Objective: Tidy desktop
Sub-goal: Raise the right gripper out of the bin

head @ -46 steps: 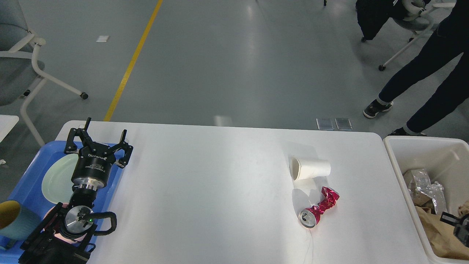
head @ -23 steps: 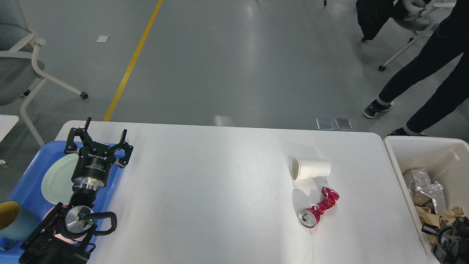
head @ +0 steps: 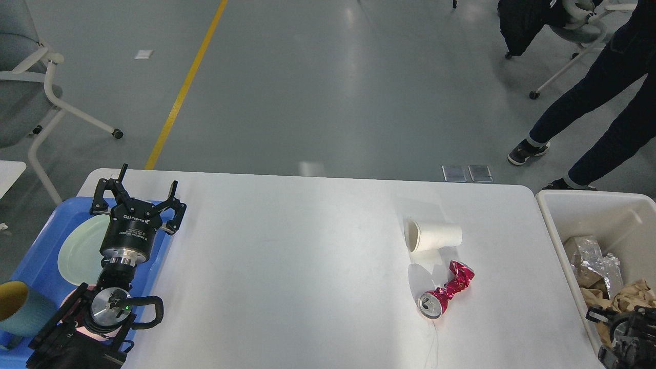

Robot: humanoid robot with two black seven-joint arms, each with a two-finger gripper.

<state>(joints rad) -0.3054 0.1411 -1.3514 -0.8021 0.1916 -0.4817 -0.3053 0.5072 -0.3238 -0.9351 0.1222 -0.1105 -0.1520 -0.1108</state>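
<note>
head view: left gripper (head: 138,197) spread apart over the desktop's (head: 307,266) left edge; right gripper (head: 622,333), can't tell.

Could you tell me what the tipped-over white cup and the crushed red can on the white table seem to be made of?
The tipped-over white cup looks like matte paper: dull, with a thin rolled rim. The crushed red can looks like thin glossy metal, probably aluminium: sharp shiny creases and a bare silver end. The white tabletop appears to be smooth, slightly glossy laminate or plastic, judging by its soft reflections.
</note>
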